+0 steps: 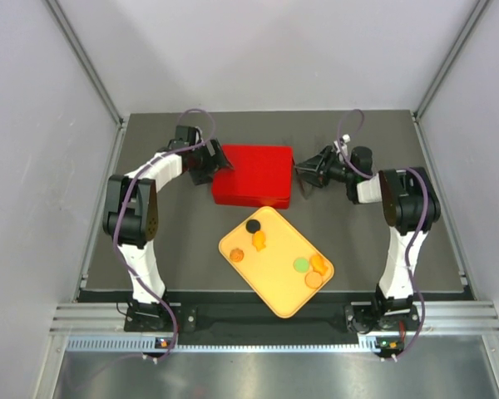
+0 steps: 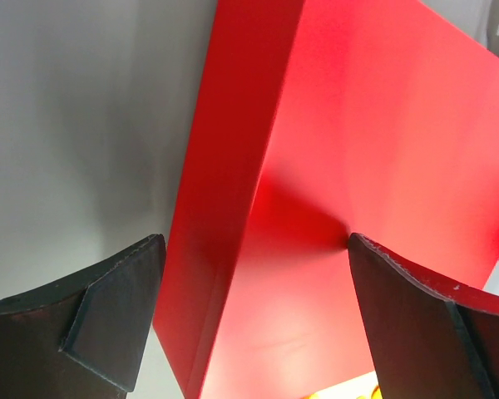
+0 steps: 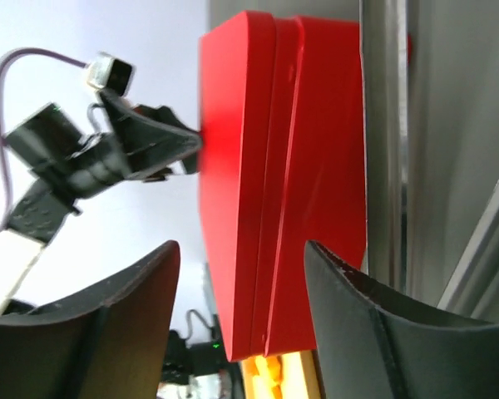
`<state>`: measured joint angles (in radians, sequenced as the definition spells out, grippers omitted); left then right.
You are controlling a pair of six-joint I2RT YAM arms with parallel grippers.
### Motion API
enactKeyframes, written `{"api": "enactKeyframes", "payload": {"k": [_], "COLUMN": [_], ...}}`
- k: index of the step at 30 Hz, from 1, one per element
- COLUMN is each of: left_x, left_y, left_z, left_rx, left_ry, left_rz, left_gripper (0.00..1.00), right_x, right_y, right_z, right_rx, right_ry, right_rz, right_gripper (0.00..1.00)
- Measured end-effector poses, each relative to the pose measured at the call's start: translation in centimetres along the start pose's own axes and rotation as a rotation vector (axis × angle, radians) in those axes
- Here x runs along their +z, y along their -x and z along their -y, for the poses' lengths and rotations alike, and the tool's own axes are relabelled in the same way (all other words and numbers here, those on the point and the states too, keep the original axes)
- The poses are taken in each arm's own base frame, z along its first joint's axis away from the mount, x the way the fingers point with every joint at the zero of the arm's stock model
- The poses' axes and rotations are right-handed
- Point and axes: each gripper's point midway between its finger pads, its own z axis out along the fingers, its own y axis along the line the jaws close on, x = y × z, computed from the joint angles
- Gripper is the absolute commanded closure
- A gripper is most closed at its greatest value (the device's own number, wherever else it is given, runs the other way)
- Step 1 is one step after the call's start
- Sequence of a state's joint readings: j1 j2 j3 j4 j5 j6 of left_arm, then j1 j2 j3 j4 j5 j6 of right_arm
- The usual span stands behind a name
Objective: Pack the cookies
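Cookies (image 1: 259, 240) lie loose on the yellow tray (image 1: 276, 293), which sits at a slant on the dark table (image 1: 191, 249) between the two arms and just on the near side of the red box (image 1: 254, 174). I count six of them in two small groups. Toward the tray's far-left corner are a black cookie (image 1: 252, 225) and two orange ones close beside it. Toward the right corner a green cookie (image 1: 300, 264) sits next to two more orange ones. None is in a gripper.

The red box is closed, its lid down flat, and both arms reach in to it from opposite ends.

The left gripper (image 1: 219, 158) is at the box's far-left corner with its jaws spread wide. From its wrist camera the box's edge runs up between the two dark fingers (image 2: 121, 320). The left finger's tip meets the box's side in that view, but it grips nothing. The other finger hangs over the lid, but I cannot tell whether it touches.

The right gripper (image 1: 302, 172) is just beside the box's right end — jaws apart here too. Its wrist view looks along the box, with the lid seam showing between the fingers (image 3: 141, 307) and the left gripper at the far end. It has no hold on anything.
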<state>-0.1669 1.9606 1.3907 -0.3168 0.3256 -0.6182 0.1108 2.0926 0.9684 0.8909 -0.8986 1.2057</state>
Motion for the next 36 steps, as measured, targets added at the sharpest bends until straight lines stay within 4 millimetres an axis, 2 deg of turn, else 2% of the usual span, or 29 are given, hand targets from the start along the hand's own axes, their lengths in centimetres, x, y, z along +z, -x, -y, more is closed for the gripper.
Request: {"api": "enactKeyframes", "payload": {"k": [5, 10, 13, 15, 17, 19, 23, 25, 30, 32, 36], "left_x": [0.2, 0.2, 0.4, 0.5, 0.5, 0.5, 0.6, 0.6, 0.7, 0.9, 0.9], "left_y": [0.2, 0.0, -0.1, 0.0, 0.1, 0.1, 0.1, 0.1, 0.5, 0.7, 0.8], "left_z": [0.1, 0.4, 0.6, 0.7, 0.6, 0.5, 0.6, 0.6, 0.7, 0.7, 0.6], "left_rx": [0.013, 0.033, 0.041, 0.045, 0.049, 0.053, 0.059, 0.064, 0.075, 0.077, 0.076], "left_ry": [0.008, 0.023, 0.028, 0.029, 0.036, 0.041, 0.049, 0.056, 0.098, 0.11, 0.12], "left_rz": [-0.001, -0.005, -0.011, -0.009, -0.005, -0.003, 0.001, 0.004, -0.007, -0.009, -0.005], "left_gripper": [0.05, 0.05, 0.05, 0.05, 0.05, 0.05, 0.05, 0.05, 0.05, 0.05, 0.05], "right_x": [1.2, 2.2, 2.7, 2.9, 3.1, 3.1, 3.1, 3.2, 3.3, 3.4, 3.5], "right_y": [-0.1, -2.0, -3.0, -2.9, -2.7, -2.7, -2.7, -2.7, -2.8, -2.8, -2.9], "right_z": [0.6, 1.8, 2.2, 1.8, 1.7, 1.7, 1.5, 1.5, 1.5, 1.5, 1.5], "right_rx": [-0.111, -0.166, -0.184, -0.206, -0.226, -0.235, -0.256, -0.26, -0.262, -0.265, -0.27], "right_ry": [-0.145, -0.242, -0.279, -0.283, -0.294, -0.297, -0.312, -0.316, -0.32, -0.323, -0.329], "right_rz": [-0.01, -0.06, -0.087, -0.088, -0.081, -0.08, -0.069, -0.067, -0.065, -0.063, -0.057], "right_gripper": [0.34, 0.34, 0.45, 0.57, 0.63, 0.65, 0.6, 0.61, 0.69, 0.76, 0.82]}}
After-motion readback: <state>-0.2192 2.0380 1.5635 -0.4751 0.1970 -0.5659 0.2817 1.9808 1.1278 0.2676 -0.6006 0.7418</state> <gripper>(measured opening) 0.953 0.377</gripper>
